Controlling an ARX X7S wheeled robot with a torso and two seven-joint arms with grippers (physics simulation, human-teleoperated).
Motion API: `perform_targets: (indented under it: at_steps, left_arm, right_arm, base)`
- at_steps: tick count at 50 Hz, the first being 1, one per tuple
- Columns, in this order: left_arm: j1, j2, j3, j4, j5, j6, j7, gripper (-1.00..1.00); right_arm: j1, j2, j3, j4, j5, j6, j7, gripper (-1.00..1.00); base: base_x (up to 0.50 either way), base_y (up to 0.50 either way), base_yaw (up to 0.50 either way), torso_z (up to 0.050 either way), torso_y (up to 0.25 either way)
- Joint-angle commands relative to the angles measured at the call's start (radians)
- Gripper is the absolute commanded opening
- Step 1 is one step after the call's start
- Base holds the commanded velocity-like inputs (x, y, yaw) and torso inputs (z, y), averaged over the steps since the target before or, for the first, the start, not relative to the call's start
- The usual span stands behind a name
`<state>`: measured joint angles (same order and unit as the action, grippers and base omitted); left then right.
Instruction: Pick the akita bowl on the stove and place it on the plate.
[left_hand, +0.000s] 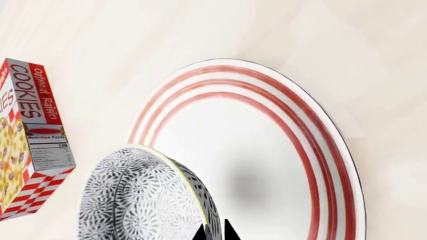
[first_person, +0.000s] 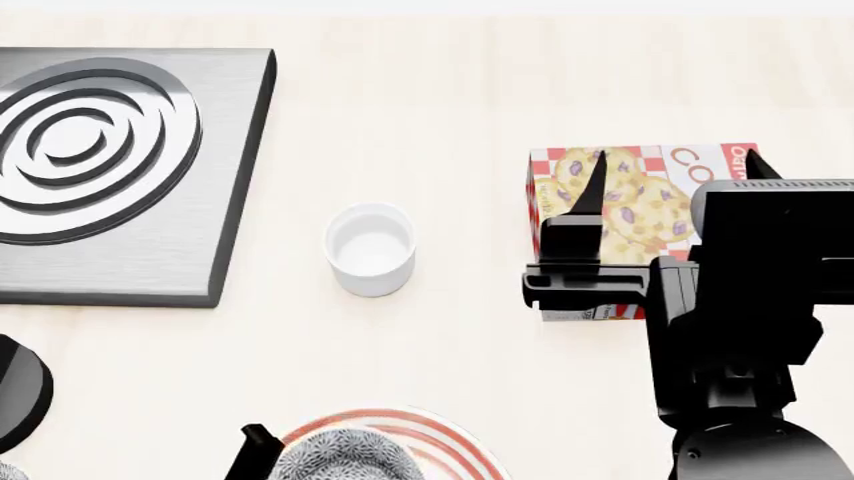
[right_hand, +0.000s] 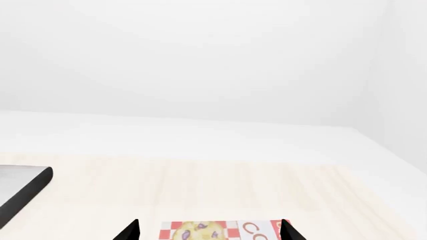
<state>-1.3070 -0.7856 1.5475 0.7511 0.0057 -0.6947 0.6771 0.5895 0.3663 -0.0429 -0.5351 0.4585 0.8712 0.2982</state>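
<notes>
Left gripper (left_hand: 215, 231) closed on rim of bowl (left_hand: 143, 197), jaws pinching its wall, one black tip inside and one outside. Bowl held tilted above plate (left_hand: 280, 150), over its near edge; whether touching plate, cannot tell. In head view, bowl (first_person: 350, 455) and plate (first_person: 447, 438) seen at bottom edge, partly cut off, with one dark finger (first_person: 254, 450) of left gripper beside bowl. Stove (first_person: 120, 170) lying at far left of table (first_person: 427, 90), burner rings bare, well apart from plate. Small white cup (first_person: 370, 248) standing upright between stove and cookie box (first_person: 627, 200). Right gripper (first_person: 667, 170) hovering over cookie box, jaws wide apart, holding nothing; in right wrist view, both tips (right_hand: 127, 231) straddling box (right_hand: 220, 231), stove corner (right_hand: 23, 187) visible at one side. Cookie box (left_hand: 30, 135) also seen beside plate in left wrist view.
</notes>
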Motion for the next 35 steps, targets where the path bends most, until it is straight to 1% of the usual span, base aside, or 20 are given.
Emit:
perform_targets:
  at_steps: [1,35]
  left_arm:
    - [0.004,0.004,-0.007,0.0,0.009,0.005,-0.015,-1.0]
    - [0.037,0.02,-0.007,-0.031,0.027,0.007,-0.061,-1.0]
  right_arm:
    - [0.001,0.002,-0.001,-0.003,0.005,0.003,0.004,1.0]
    - [-0.001,0.007,-0.012,0.008,0.007,-0.014,0.009,1.0]
  base:
    - [0.0,0.0,0.0,0.0,0.0]
    - [0.0,0.0,0.0,0.0,0.0]
